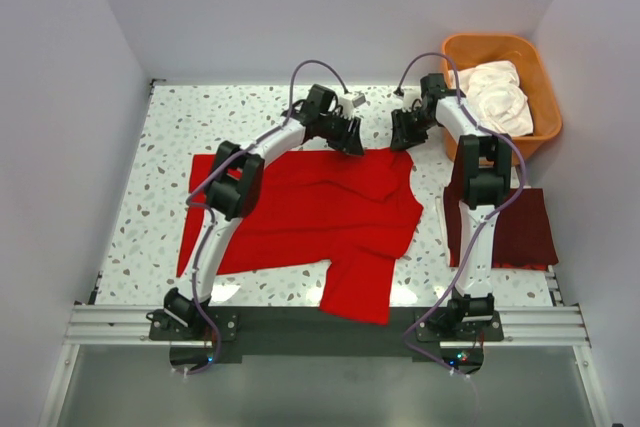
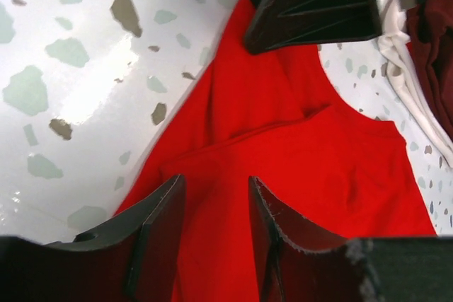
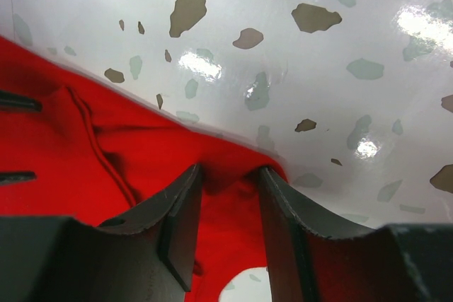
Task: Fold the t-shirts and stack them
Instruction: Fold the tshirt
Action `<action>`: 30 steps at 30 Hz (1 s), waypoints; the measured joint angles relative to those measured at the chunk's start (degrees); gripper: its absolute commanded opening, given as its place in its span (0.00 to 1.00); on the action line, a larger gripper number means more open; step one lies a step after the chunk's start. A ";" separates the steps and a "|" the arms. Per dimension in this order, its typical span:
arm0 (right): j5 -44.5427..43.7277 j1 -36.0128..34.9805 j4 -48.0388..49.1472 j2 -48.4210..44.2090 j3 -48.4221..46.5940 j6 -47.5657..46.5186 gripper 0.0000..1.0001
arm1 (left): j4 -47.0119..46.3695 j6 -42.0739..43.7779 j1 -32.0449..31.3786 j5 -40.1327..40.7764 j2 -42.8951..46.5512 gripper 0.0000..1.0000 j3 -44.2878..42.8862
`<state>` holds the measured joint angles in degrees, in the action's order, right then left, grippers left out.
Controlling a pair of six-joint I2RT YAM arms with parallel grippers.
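While spread mostly flat across the middle of the speckled table point(image 1: 150, 147), rumpled along the far edge: red t-shirt point(image 1: 320, 212), one sleeve reaching to the near edge, left part passing under the left arm point(image 1: 235, 187). Down at the shirt's far edge near the collar, left gripper point(image 1: 352, 140); just right of it, at the shirt's far right corner, right gripper point(image 1: 402, 135). From the left wrist: jaws apart, fingers point(image 2: 159, 238) low over red cloth, cloth lying flat in the gap, a fold ridge crossing just beyond the tips, bare table to the left, the other gripper's dark body at the top of that view. From the right wrist: jaws apart too, fingers point(image 3: 180, 210) straddling the shirt's edge, a bump of red cloth between them, a seam line running off to the left, bare table beyond. Cannot tell whether either pair of pads touches the cloth. Flat on the table at right, beside the right arm point(image 1: 480, 177) and apart from the red one: folded dark red shirt point(image 1: 525, 232). At the far right corner: orange basket point(image 1: 490, 40), white cloth point(image 1: 500, 92) heaped inside, some of it over the near left rim.
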<state>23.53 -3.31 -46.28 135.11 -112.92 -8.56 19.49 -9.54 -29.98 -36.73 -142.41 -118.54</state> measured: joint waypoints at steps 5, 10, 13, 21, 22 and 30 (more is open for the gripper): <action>0.02 0.00 0.02 0.02 0.00 0.22 0.42 | 1.66 -1.55 1.20 1.01 -1.99 0.44 -1.33; 0.00 0.02 0.02 0.02 0.00 0.44 0.42 | 2.01 -2.08 1.73 1.09 -2.73 0.44 -1.73; 0.00 0.00 -0.02 0.20 -0.33 0.48 0.42 | 1.90 -2.12 1.73 0.98 -2.99 0.43 -2.01; 0.00 0.00 0.00 0.52 -0.92 0.61 0.43 | 1.14 -2.99 1.66 0.48 -3.32 0.40 -2.16; -0.02 0.00 -0.02 0.55 -0.96 0.61 0.42 | 1.05 -3.10 1.66 0.31 -3.45 0.40 -2.23; -0.02 0.00 -0.04 0.63 -1.07 0.59 0.42 | 0.07 -3.65 1.44 -0.87 -4.11 0.37 -2.71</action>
<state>23.51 -3.31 -46.33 135.74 -113.99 -7.97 19.55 -13.19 -28.53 -37.60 -146.52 -121.25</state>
